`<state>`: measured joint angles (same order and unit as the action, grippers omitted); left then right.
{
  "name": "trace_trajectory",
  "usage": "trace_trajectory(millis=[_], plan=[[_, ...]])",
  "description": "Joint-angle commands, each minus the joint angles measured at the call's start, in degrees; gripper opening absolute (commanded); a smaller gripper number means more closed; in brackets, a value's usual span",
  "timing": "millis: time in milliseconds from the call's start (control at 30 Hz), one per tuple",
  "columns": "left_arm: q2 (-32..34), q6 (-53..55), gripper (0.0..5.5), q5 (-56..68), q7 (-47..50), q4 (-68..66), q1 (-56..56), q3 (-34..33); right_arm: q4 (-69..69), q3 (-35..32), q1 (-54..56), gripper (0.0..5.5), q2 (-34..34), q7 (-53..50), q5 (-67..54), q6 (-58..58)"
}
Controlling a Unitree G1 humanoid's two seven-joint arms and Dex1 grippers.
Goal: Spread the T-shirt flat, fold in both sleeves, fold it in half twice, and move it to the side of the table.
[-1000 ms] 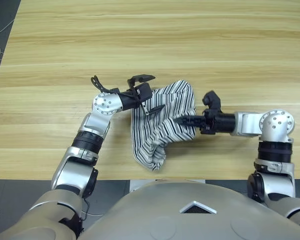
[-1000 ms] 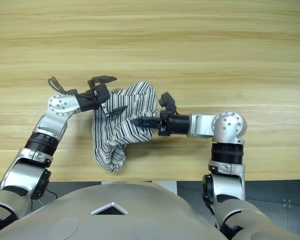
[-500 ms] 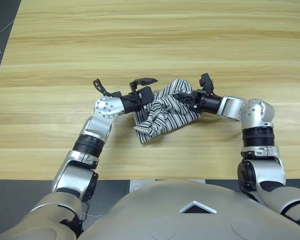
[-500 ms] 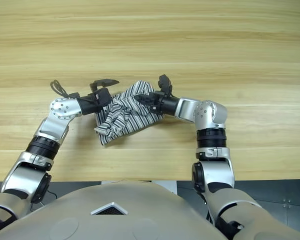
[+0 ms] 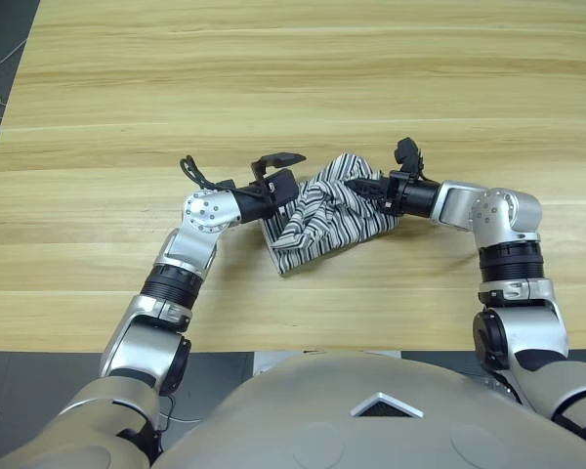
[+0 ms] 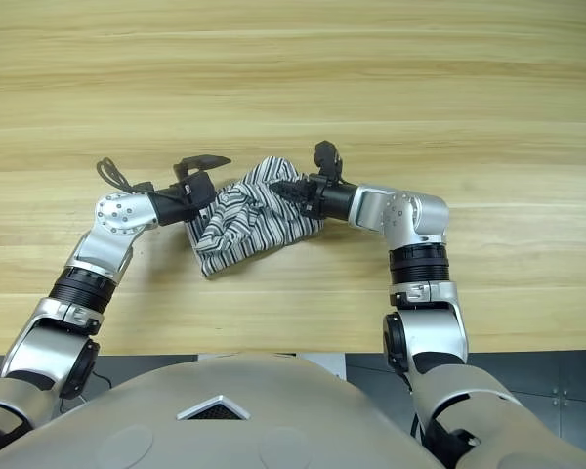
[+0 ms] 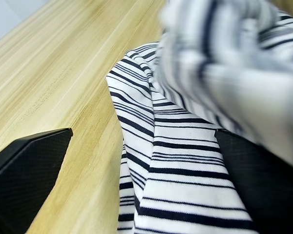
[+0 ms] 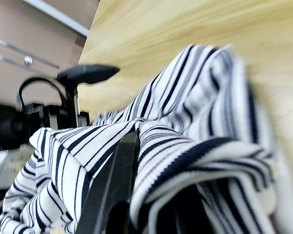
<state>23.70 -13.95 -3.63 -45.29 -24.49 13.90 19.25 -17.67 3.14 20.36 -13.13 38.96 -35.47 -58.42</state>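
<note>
The striped T-shirt [image 5: 322, 217] is seen bunched in a crumpled heap on the wooden tabletop [image 5: 293, 68], towards the near edge and between the two arms. It is not spread flat; folds and ridges are piled over one another, and one corner is pointed towards the near edge.

The left tool [image 5: 285, 180] is held at the heap's left side with its jaws wide apart. One finger [image 5: 279, 157] is raised clear above the cloth, while the other is hidden by the fabric in the head views. In the left wrist view both fingers [image 7: 24, 175] are shown far apart, with striped cloth lying between them and draped over the farther one; nothing is pinched.

The right tool [image 5: 363, 185] is pushed into the heap's upper right part, its tip buried in the folds. In the right wrist view one dark finger [image 8: 112, 185] is seen with striped cloth wrapped tightly on both sides of it, so the tool is taken to be closed on a fold of the T-shirt. The left tool's raised finger is also visible beyond the cloth in that view.
</note>
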Motion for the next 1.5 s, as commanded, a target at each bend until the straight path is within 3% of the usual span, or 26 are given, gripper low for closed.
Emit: trace_trajectory(millis=[33, 133, 400, 533, 700, 800, 1033, 1200, 1400, 1500], plan=[[1.2, 2.2, 5.5, -1.3, 0.2, -1.2, -0.1, -0.6, 0.0, 2.3, -3.4, 0.88, -0.8, 0.3, 2.2, -0.7], [1.3, 2.9, 5.5, 0.4, 0.1, -0.1, 1.0, -2.7, -0.9, 1.2, -2.9, 1.39, -0.6, -0.2, 2.3, -0.4], [-2.4, 17.1, 5.5, 21.8, 2.1, 12.8, 6.6, -19.1, -4.3, -0.2, -3.0, 2.45, 0.8, -2.9, 3.9, 1.2], [-2.5, 22.5, 5.5, 26.6, 2.1, 18.7, 4.1, -21.2, -4.7, -1.7, -2.6, 2.58, 1.8, -3.6, 3.2, 0.2], [1.1, 33.0, 5.5, 35.0, -5.7, 36.4, -7.0, -16.1, -6.2, -6.4, -0.9, 2.58, 3.4, -5.6, 0.3, -4.2], [3.2, 34.5, 5.5, 34.0, -8.5, 41.7, -12.5, -11.0, -6.4, -10.0, 0.3, 2.58, 4.3, -6.4, -2.7, -8.4], [5.9, 33.8, 5.5, 30.9, -10.7, 45.2, -17.5, -5.3, -6.7, -14.5, 1.4, 2.58, 5.1, -7.7, -5.7, -11.9], [6.5, 32.9, 5.5, 29.3, -11.1, 46.5, -19.0, -2.6, -4.8, -16.7, 1.2, 2.58, 6.5, -8.4, -6.0, -7.3], [6.7, 31.2, 5.5, 26.8, -11.1, 43.0, -19.5, -1.4, -4.9, -17.3, 1.7, 3.43, 6.5, -8.4, -6.9, -8.1], [7.0, 30.0, 5.5, 25.3, -11.3, 41.7, -20.0, -0.6, -5.9, -19.2, 2.8, 3.51, 6.7, -9.3, -8.3, -9.5]])
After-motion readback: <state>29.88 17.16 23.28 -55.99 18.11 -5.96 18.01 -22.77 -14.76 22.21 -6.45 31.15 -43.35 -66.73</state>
